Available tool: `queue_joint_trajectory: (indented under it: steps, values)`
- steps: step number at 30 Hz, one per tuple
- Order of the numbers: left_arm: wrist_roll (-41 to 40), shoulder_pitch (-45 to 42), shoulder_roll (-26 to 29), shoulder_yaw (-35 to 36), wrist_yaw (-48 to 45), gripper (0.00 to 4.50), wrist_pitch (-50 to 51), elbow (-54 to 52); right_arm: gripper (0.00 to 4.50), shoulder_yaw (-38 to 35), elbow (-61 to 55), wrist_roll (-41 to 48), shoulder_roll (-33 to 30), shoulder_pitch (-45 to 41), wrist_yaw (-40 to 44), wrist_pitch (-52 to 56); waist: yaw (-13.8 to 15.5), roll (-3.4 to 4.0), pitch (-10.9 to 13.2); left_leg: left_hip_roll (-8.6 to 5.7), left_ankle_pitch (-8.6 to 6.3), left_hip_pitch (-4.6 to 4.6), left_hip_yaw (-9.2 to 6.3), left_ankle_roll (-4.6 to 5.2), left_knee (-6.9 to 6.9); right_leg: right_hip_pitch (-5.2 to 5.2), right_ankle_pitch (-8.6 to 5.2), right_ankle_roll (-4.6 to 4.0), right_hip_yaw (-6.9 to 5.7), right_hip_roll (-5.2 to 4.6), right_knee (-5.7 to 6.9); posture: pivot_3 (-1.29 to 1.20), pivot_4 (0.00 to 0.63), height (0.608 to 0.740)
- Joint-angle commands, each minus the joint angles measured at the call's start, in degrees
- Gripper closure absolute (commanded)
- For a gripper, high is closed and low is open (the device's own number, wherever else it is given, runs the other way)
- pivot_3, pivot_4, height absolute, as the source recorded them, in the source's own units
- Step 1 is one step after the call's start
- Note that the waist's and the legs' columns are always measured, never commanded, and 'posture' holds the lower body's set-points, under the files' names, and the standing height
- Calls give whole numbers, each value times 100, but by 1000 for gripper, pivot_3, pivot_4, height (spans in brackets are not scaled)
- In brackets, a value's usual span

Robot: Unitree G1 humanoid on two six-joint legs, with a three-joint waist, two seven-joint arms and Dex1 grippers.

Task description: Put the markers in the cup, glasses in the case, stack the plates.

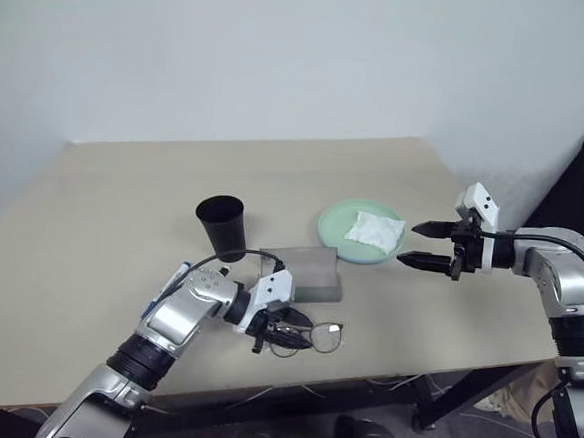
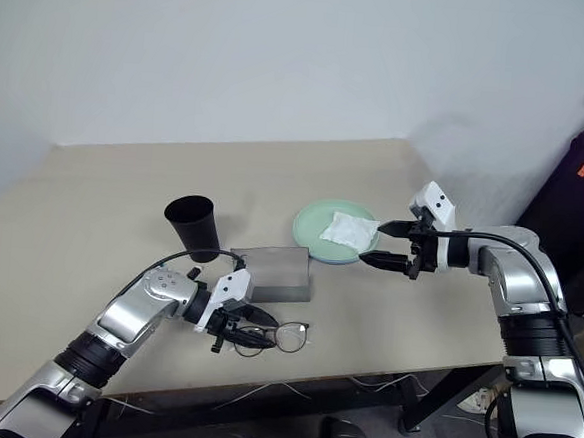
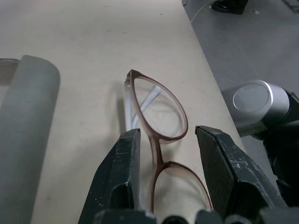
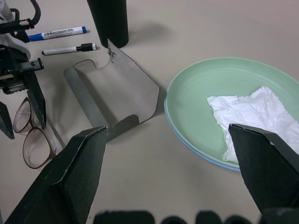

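White cloth [image 4: 254, 115] lies on the green plate [image 4: 201, 93]; 2 markers [image 4: 63, 41] beside the cup [image 4: 109, 21].

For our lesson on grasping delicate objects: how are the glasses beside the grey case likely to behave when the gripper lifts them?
The glasses have a thin frame and clear lenses, so they are probably light but fragile. With the left gripper straddling the narrow bridge, they may pivot or tilt when raised. Lying flat on the table, they seem unlikely to roll.

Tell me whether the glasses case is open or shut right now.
Open. The grey case lies on the table with its flap spread back and its inside bare; the glasses lie outside it.
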Motion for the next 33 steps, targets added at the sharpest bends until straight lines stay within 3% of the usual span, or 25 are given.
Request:
queue_joint_trajectory:
  steps: [1,2,5,9,20,24,33]
  values:
    - [3,-205,-12,24,-87,2581,-3,8,0,-137,-170,107,-94,-61,-57,-34,0,0,0,0,0,0,0,0,0,0,0,0,0,0,0,0,0,726]
    - [2,-210,-13,23,-96,2581,4,11,0,-138,-165,107,-93,-65,-59,-34,0,0,0,0,0,0,-1,0,0,0,0,0,0,0,0,0,0,726]
    - [0,-236,-8,23,-130,3186,18,31,0,-135,-140,97,-86,-81,-73,-49,-1,0,0,0,0,1,-1,0,0,0,0,0,-1,0,1,0,0,726]
    - [-10,-265,25,34,-193,4456,48,22,0,-129,-110,93,-78,-98,-95,-67,0,1,-1,0,0,1,-1,0,0,0,0,0,0,0,2,0,0,726]
    - [-965,-746,108,683,-595,4456,950,-259,0,-70,55,38,-32,-209,-127,-161,-5,-1,0,0,0,0,-3,0,2,0,0,0,-1,1,2,0,0,726]
    - [-951,-924,132,774,-568,4456,946,-81,0,-55,92,39,-22,-240,-125,-180,-6,-1,0,-2,0,0,-3,1,5,2,0,0,-1,1,0,0,0,726]
    - [299,-1837,-306,874,480,4456,-1564,2504,0,-34,106,56,65,-277,-170,-199,-3,-2,-1,-3,1,3,-6,2,7,6,2,2,0,2,12,0,0,726]
